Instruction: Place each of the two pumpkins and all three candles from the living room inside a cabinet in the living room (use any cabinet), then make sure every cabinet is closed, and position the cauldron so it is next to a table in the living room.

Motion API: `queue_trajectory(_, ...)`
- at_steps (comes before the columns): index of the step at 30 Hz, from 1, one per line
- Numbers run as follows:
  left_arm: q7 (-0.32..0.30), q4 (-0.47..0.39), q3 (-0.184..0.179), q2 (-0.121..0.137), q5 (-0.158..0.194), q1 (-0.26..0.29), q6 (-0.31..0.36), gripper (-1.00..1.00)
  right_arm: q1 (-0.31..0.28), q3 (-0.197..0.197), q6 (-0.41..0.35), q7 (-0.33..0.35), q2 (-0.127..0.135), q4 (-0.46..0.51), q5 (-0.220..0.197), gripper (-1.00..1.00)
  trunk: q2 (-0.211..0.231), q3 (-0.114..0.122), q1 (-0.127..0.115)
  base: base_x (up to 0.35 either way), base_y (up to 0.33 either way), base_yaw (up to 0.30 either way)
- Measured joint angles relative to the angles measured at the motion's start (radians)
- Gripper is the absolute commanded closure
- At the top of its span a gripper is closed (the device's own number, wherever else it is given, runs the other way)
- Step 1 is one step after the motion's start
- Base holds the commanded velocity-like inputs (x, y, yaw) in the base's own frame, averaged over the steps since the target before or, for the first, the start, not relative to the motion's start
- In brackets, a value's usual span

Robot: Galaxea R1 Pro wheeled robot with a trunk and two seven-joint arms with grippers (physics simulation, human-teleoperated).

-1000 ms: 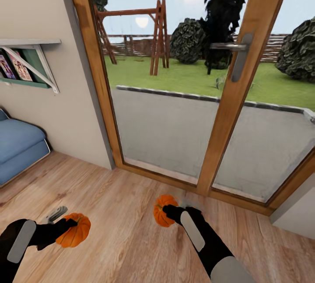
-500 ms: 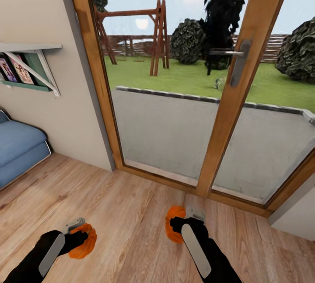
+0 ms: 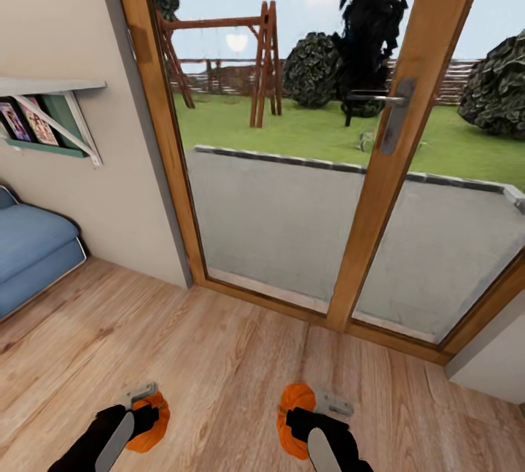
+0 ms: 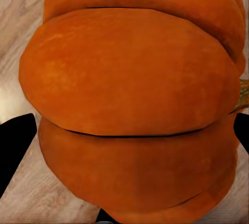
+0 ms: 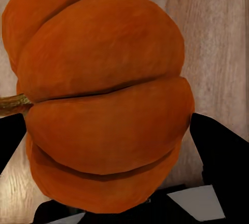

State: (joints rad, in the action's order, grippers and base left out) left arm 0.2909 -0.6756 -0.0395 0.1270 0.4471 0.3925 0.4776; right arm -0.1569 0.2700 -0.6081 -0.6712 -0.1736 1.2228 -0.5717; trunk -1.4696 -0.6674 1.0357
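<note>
Pumpkins: we see two, one in each gripper, held low over the wood floor (image 3: pixel 219 355).
Left gripper (image 3: pixel 146 414): clamped on the left pumpkin (image 3: pixel 149 424); its black fingers (image 4: pixel 15 141) press both flanks.
Right gripper (image 3: pixel 295 421): clamped on the right pumpkin (image 3: pixel 293 414), whose stem (image 5: pixel 13 102) points sideways.
Ahead: we face a glass door (image 3: pixel 277 187) with a wooden frame.
Far left: a blue sofa (image 3: pixel 29 253) under a wall shelf (image 3: pixel 51 85).

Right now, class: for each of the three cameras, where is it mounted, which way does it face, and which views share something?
Head view: on the head, facing glass doors; both claws, left, right.
Left wrist view: along the left claw at its pumpkin.
Right wrist view: along the right claw at its pumpkin.
Shared: the head view shows both pumpkins too.
</note>
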Motion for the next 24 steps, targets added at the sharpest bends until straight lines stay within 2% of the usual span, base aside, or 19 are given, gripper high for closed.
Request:
queue_trajectory(2,0.034,0.009,0.001,-0.031,-0.072,0.0,-0.011,1.0,0.005,0.0,0.048,0.002,0.041,-0.004,0.016,1.0,0.014,0.006,-0.008,0.0,0.0,0.0)
queue_trajectory(4,0.043,0.026,0.001,-0.043,-0.097,0.0,-0.018,1.0,0.006,0.001,0.074,0.003,0.058,-0.008,-0.003,1.0,0.028,0.013,-0.015,0.0,0.0,0.0)
queue_trajectory(5,0.047,0.063,0.001,-0.054,-0.107,0.0,-0.052,1.0,0.006,0.001,0.083,0.003,0.066,-0.045,0.01,1.0,0.035,0.016,-0.019,0.0,0.0,0.0)
queue_trajectory(6,0.048,0.069,0.001,-0.056,-0.111,0.0,-0.06,1.0,0.007,0.001,0.087,0.004,0.067,-0.065,-0.013,1.0,0.042,0.019,-0.023,0.0,0.0,0.0)
queue_trajectory(9,0.049,0.083,0.001,-0.061,-0.113,0.0,-0.071,1.0,0.007,0.001,0.098,0.018,0.067,-0.081,-0.007,1.0,0.063,0.028,-0.035,0.0,0.0,0.0)
queue_trajectory(12,0.049,0.093,0.001,-0.078,-0.113,0.0,-0.072,1.0,0.007,0.0,0.111,0.026,0.067,-0.094,-0.002,1.0,0.084,0.038,-0.046,0.0,0.0,0.0)
queue_trajectory(15,0.048,0.123,0.0,-0.09,-0.116,0.0,-0.088,1.0,0.006,0.001,0.169,0.031,0.069,-0.101,-0.001,1.0,0.105,0.047,-0.058,0.0,0.0,0.0)
queue_trajectory(18,0.048,0.134,0.002,-0.094,-0.119,0.0,-0.107,1.0,0.007,0.002,0.195,0.033,0.07,-0.104,-0.005,1.0,0.105,0.047,-0.058,0.0,0.0,0.022)
queue_trajectory(24,0.047,0.104,0.002,-0.101,-0.12,0.0,-0.109,1.0,0.007,0.008,0.205,0.033,0.069,-0.104,-0.004,1.0,0.105,0.047,-0.058,0.0,0.0,0.238)
